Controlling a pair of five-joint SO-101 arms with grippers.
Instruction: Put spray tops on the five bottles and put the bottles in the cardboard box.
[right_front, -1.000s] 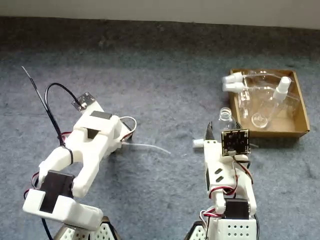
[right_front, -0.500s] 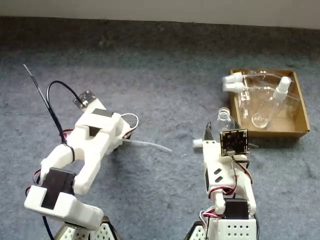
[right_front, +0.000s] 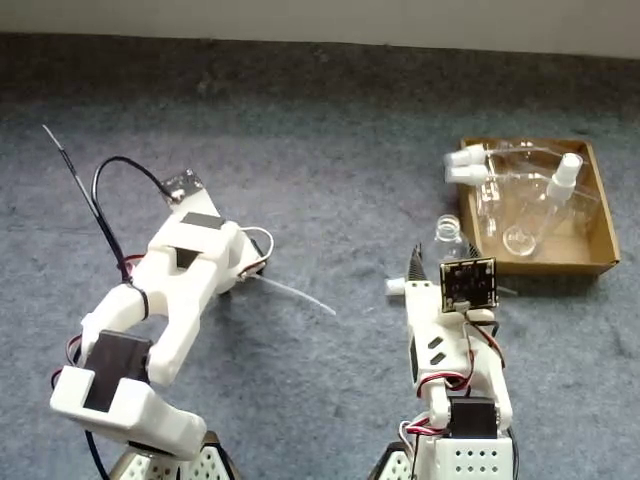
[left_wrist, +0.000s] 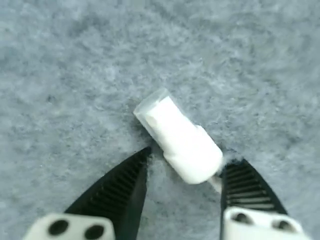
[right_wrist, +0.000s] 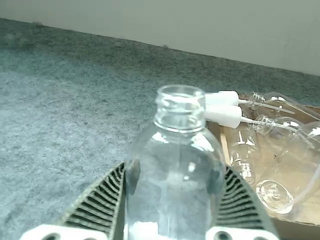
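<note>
The grey cloth (right_front: 330, 150) over the table is soft and a little rough, so things set on it should not slide.

The cardboard box (right_front: 550, 267) sits on the robot's right. It is shallow and probably light, and a nudge could shift it. Capped bottles (right_front: 520, 195) lie inside it on their sides.

Just beside the box's near corner, one open bottle (right_wrist: 176, 145) stands upright. The right pincer (right_wrist: 174, 170) is clamped on its body with one ribbed finger on each side. The bottle is clear, empty plastic, so it is likely light, smooth and easy to dent. A grip low on the round body with modest force seems best, as it leaves the neck free.

Well apart on the left, the left pincer (left_wrist: 189, 157) is open around the spray top (left_wrist: 177, 135) at its thick collar end. The top is small, hard and light. The collar is the sound place to hold it, since the nozzle end is narrower.

Its thin tube (right_front: 295, 294) pokes out sideways. The tube looks bendy and will need careful aiming into the neck.
</note>
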